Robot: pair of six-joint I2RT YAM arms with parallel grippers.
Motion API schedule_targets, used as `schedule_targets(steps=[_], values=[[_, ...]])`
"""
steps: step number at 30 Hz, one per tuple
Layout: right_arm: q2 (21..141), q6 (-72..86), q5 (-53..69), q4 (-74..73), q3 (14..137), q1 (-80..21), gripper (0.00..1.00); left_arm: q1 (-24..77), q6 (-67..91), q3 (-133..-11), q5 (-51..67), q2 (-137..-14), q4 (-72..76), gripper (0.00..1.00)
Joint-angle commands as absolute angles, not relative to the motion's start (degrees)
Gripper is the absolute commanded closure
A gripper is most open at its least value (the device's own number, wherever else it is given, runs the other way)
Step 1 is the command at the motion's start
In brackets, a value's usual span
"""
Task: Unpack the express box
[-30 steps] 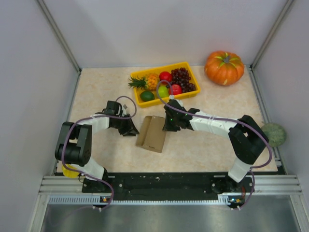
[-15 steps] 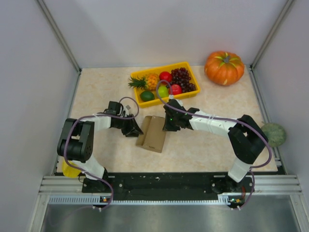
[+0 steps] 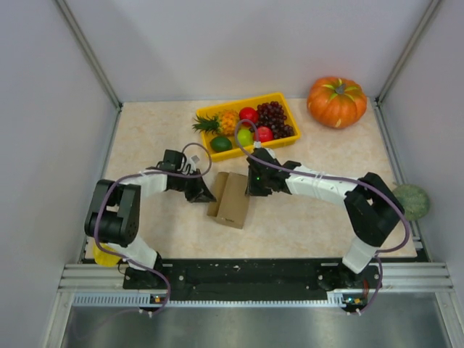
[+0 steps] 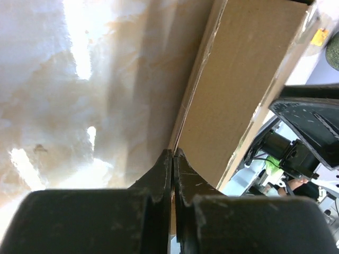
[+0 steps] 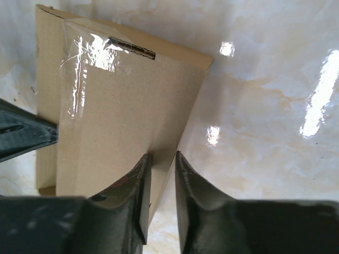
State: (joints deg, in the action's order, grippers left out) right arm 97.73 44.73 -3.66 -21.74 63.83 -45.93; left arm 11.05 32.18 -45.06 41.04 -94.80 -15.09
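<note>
Table (image 3: 145, 145): beige marbled top, plain white walls around it.
Box (image 3: 233, 199): brown cardboard, lying mid-table between both claws, with clear tape (image 5: 87, 58) across one end.
Left claw (image 4: 172, 154): pressed together on the thin flap edge along the box's left side.
Right claw (image 5: 163, 159): pinching the box's right edge.
Risk: the left hold looks like a mere sliver of card, so a pull could slip off or tear the flap. If the right grip gives, the whole box skids instead of opening.

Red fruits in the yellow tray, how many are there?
2. One red fruit lies by the yellow tray's far wall, left of the grapes; the other sits near the front wall, right of the green apple. More may be hidden.
</note>
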Motion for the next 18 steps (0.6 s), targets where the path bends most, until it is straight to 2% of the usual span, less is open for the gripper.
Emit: schedule_targets(steps=[1,6,11,18], values=[[94.94,42.01,-5.97,-25.84,62.40,-45.79,0.71,10.90,30.94,-51.14,41.58,-87.90,-19.94,1.00],[89.31,41.66,-9.31,-26.45,63.28,-45.79,0.51,10.99,29.71,-56.24,41.22,-83.86,-26.80,1.00],[84.91,40.96,-10.63,-27.33,65.74,-45.79,0.46,10.99,30.94,-58.62,41.75,-82.88,-27.69,1.00],[81.65,39.47,-13.18,-26.11,66.71,-47.63,0.39,11.51,26.90,-61.52,36.05,-81.91,-32.08,1.00]])
